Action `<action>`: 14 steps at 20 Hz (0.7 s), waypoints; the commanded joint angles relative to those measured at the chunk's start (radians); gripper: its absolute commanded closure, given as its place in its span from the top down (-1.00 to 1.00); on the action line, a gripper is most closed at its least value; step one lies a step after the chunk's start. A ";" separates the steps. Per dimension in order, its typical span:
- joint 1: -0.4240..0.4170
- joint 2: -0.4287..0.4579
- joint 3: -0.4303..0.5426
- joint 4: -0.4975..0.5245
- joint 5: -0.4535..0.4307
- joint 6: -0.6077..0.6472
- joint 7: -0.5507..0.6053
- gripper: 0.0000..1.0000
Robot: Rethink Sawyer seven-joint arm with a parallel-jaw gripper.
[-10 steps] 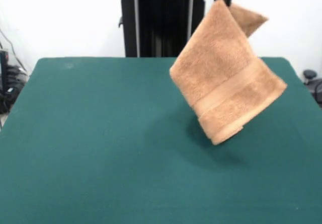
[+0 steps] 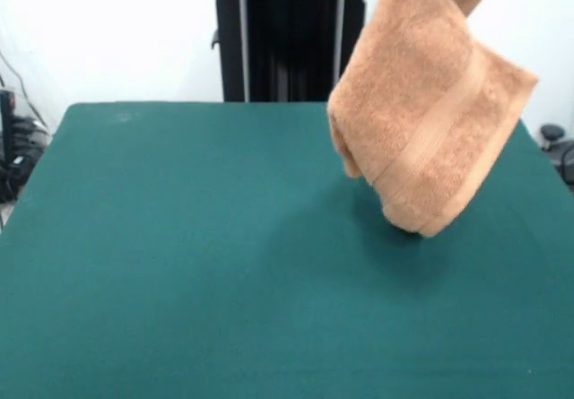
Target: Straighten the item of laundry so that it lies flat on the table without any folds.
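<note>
The orange-tan towel (image 2: 430, 103) hangs in the air above the right far part of the green table (image 2: 179, 255). It is tilted and folded double, and its woven band runs diagonally across the lower half. Its top corner runs out of the picture at the top edge. Its lowest corner is close above the table surface, over a faint shadow. The gripper itself is above the top edge and does not show.
The robot's black pedestal (image 2: 287, 40) stands behind the table's far edge at the middle. Cables and dark equipment (image 2: 13, 148) lie off the table's left side, and a dark object (image 2: 556, 148) sits off its right side.
The towel has risen and shifted to the right, swinging so its lower corner is higher. The dark gripper tip seen at the top edge before is out of the picture now.
</note>
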 commanded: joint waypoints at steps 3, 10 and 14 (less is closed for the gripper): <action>0.010 -0.045 0.037 -0.010 -0.009 0.167 0.203 -1.00; -0.009 -0.084 0.035 -0.066 -0.032 0.281 0.193 -1.00; -0.033 -0.086 0.041 -0.092 -0.027 0.313 0.182 -1.00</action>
